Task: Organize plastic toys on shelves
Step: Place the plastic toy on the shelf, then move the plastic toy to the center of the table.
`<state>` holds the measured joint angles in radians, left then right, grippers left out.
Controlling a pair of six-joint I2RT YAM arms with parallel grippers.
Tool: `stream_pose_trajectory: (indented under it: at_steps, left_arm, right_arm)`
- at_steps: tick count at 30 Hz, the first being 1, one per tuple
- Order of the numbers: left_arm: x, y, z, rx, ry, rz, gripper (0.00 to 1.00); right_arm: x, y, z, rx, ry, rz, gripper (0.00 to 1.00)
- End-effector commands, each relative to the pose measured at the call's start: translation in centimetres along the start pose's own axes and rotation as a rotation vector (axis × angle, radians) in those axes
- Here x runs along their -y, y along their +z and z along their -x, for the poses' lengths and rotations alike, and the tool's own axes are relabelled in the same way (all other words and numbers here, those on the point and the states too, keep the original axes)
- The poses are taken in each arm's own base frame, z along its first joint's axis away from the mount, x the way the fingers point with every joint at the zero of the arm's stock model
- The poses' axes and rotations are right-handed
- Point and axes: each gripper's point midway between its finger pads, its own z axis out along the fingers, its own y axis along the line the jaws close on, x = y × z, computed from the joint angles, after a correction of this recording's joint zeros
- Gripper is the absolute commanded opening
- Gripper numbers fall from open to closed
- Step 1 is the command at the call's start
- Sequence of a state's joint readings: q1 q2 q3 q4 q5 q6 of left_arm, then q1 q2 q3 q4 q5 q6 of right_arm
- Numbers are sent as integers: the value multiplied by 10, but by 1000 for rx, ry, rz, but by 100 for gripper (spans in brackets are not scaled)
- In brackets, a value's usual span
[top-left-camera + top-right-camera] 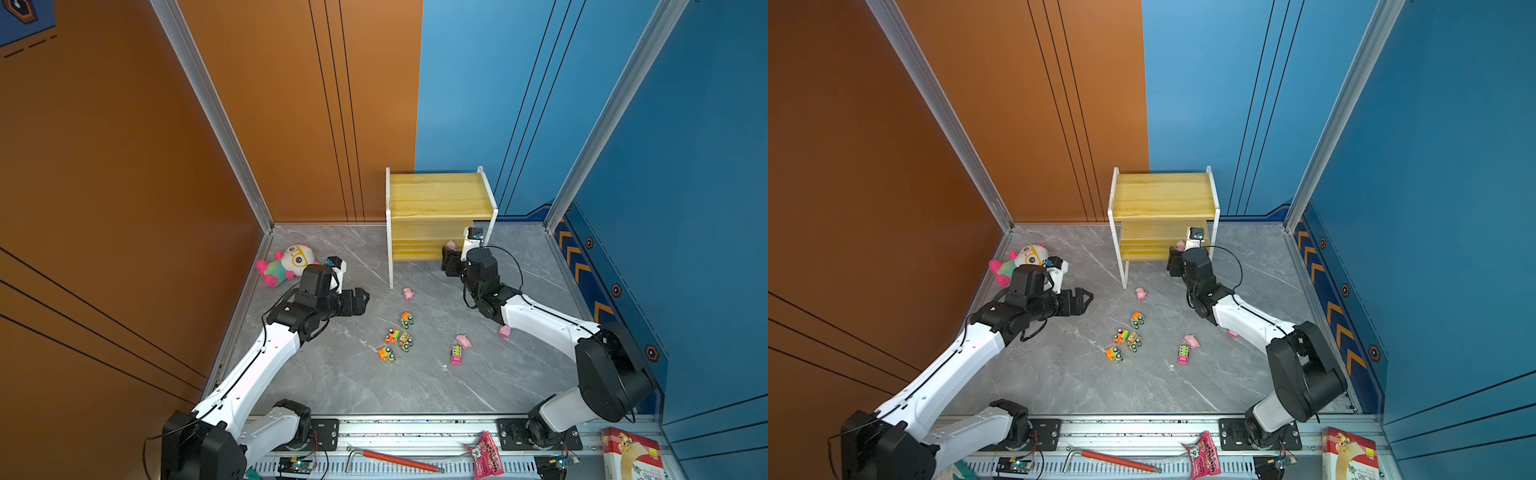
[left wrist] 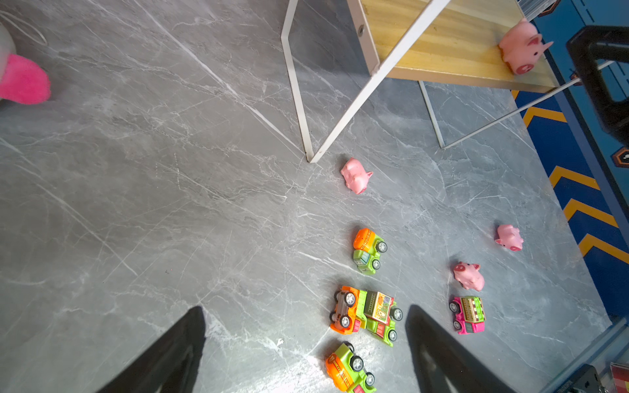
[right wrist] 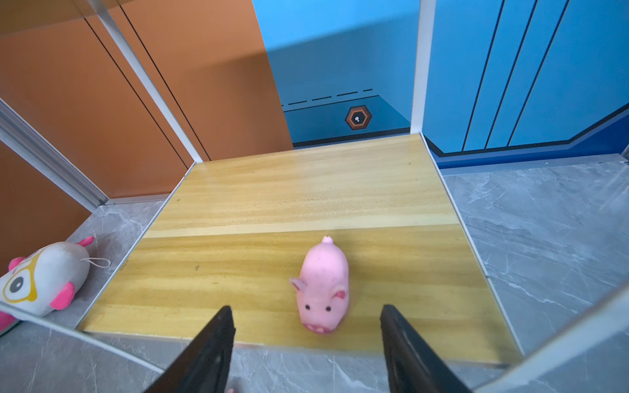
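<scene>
The shelves (image 1: pixel 440 195) stand at the back of the grey floor. One pink pig (image 3: pixel 323 289) stands on the lower board (image 3: pixel 272 272) near its front edge, also seen in a top view (image 1: pixel 451 245). My right gripper (image 3: pixel 306 308) is open just in front of that pig, its fingers apart from it on either side. Three more pigs (image 1: pixel 408 294) (image 1: pixel 463 340) (image 1: pixel 504 331) and several toy trucks (image 1: pixel 399 336) lie on the floor, with a pink truck (image 1: pixel 456 355) among them. My left gripper (image 1: pixel 363 297) hangs open and empty left of the trucks (image 2: pixel 367 313).
A white-headed plush doll (image 1: pixel 286 262) with pink limbs lies at the back left, behind my left wrist. On the front rail lie a red-handled tool (image 1: pixel 395 459), a pink packet (image 1: pixel 486 455) and a red and white box (image 1: pixel 631 455). Walls close in both sides.
</scene>
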<state>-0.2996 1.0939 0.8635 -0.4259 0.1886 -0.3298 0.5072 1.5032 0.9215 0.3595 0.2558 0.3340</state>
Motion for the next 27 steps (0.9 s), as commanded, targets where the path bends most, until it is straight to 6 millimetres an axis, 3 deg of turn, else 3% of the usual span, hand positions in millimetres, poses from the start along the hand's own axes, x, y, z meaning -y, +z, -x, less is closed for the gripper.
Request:
stream_pose_trajectory:
  at_steps: [1,8,13,16,20,27]
  left_arm:
    - [-1,0,-2,-3,-7,-10,92]
    - [-1,2,-3,-8,-9,-8,92]
    - [-1,3,-2,-10,-11,-9,92]
    - [-1,3,-3,-12,-10,-12,92]
    - [-1,5,-3,-17,-12,-12,92]
    - [-2,5,-5,-21,-11,-5,92]
  right_arm:
    - [-2,-20,-19,-81,3,36,68]
    - [-18,-57,-72,-226,-55,132,67]
    - [-24,-68,-111,-312,-13,156,67]
    - [-25,-67,-130,-364,37,154,66]
    - [-43,-60,-145,-389,47,183,65]
    - [-71,-30,-172,-408,144,204,57]
